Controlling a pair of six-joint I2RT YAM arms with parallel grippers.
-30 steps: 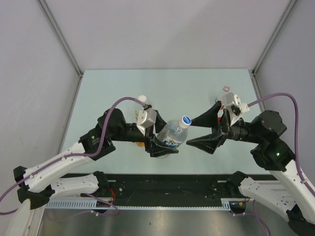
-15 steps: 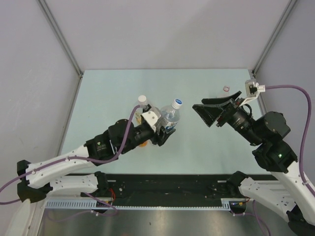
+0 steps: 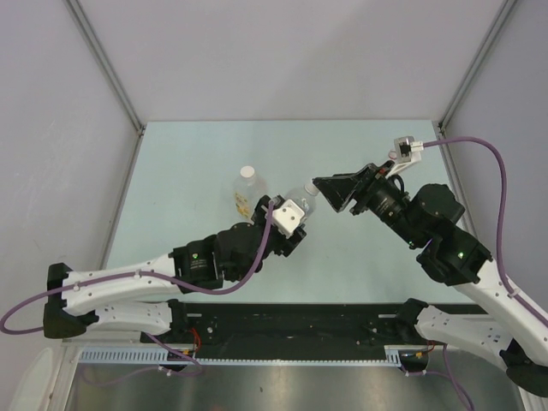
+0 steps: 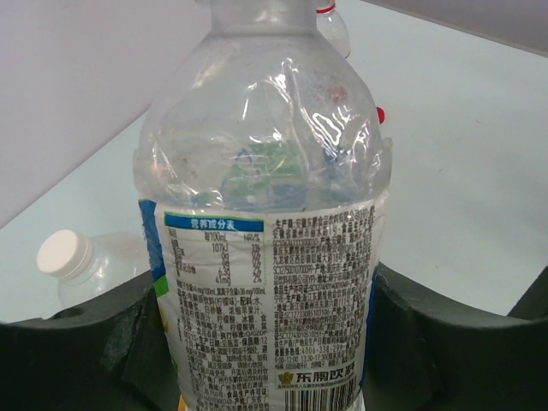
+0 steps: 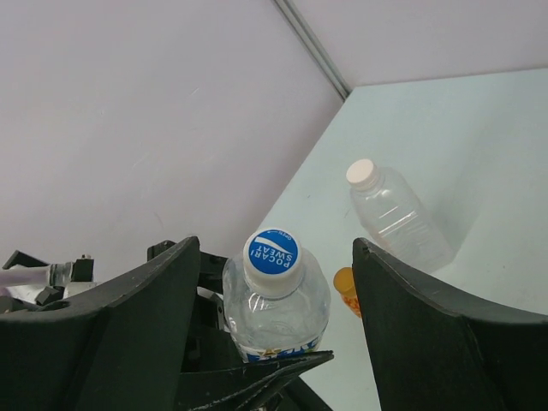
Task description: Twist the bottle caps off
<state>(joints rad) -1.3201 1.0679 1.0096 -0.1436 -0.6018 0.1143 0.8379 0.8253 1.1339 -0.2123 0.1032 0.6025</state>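
Left hand point(image 4: 270, 330) pinches the blue-label bottle point(image 4: 265, 214) round its label, mid-bench, seemingly lifted off the bench point(image 3: 197, 154). The bottle's long axis runs up and to the right. The blue cap point(image 5: 272, 251) faces straight into the right hand point(image 3: 325, 193), which is spread, one finger either side of the cap, no contact visible. Likely next: close on the cap and twist about that axis. The white-capped bottle point(image 5: 398, 218) stands close by, slightly to the left. Side walls well off, so there is room to turn.

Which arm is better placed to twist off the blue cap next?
Right. The right hand is open with fingers either side of the blue cap; the left hand grips the bottle body, steadying it.
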